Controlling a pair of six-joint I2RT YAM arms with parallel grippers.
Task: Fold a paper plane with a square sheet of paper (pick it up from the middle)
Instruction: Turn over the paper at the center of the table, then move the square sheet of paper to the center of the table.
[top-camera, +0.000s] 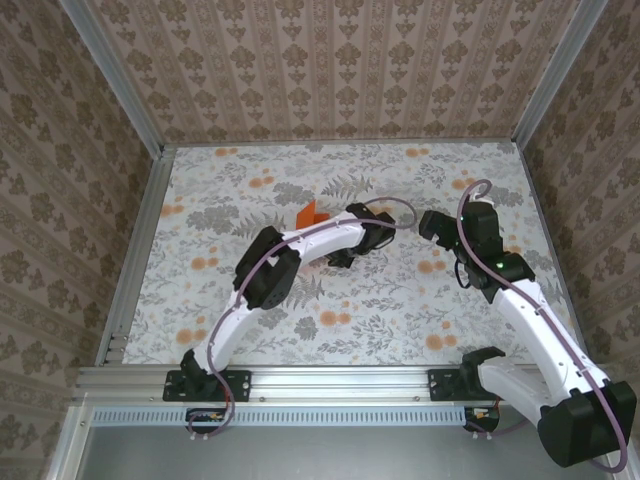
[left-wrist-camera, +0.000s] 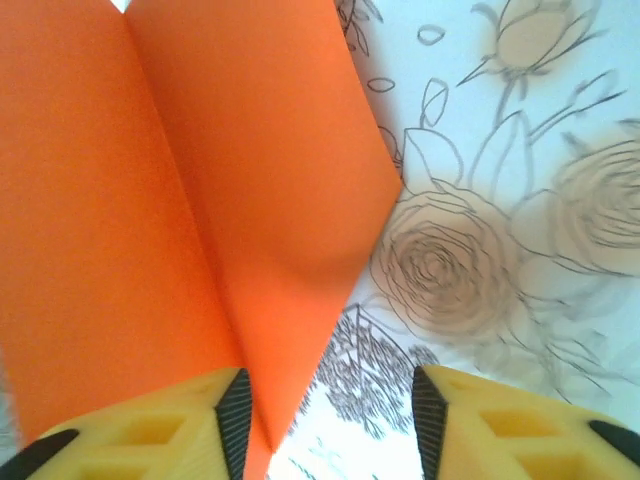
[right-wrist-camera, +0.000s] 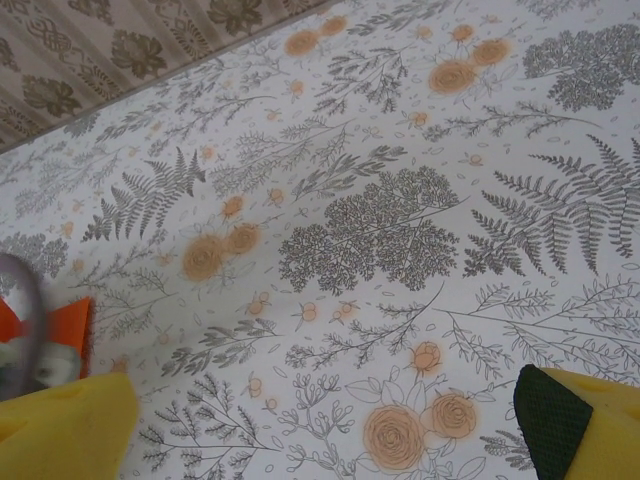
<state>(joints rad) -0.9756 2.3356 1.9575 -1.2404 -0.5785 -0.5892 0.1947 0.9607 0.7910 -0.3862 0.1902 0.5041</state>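
Note:
The sheet is bright orange paper folded along a centre crease. One corner lies between the fingers of my left gripper (left-wrist-camera: 330, 420), close against the left pad (left-wrist-camera: 236, 420). The left jaws stand apart, with bare tablecloth between the paper and the right pad (left-wrist-camera: 428, 420). From above, a corner of the orange paper (top-camera: 312, 213) sticks out behind my left arm (top-camera: 320, 238) at mid table. My right gripper (top-camera: 432, 222) hovers to the right of it, wide open and holding nothing (right-wrist-camera: 315, 430). An orange scrap of the paper (right-wrist-camera: 70, 325) shows at the left edge of the right wrist view.
A floral tablecloth (top-camera: 400, 300) covers the table. Patterned walls with metal frame posts (top-camera: 135, 230) close it in on three sides. A purple cable (top-camera: 395, 205) loops over the left wrist, between the two grippers.

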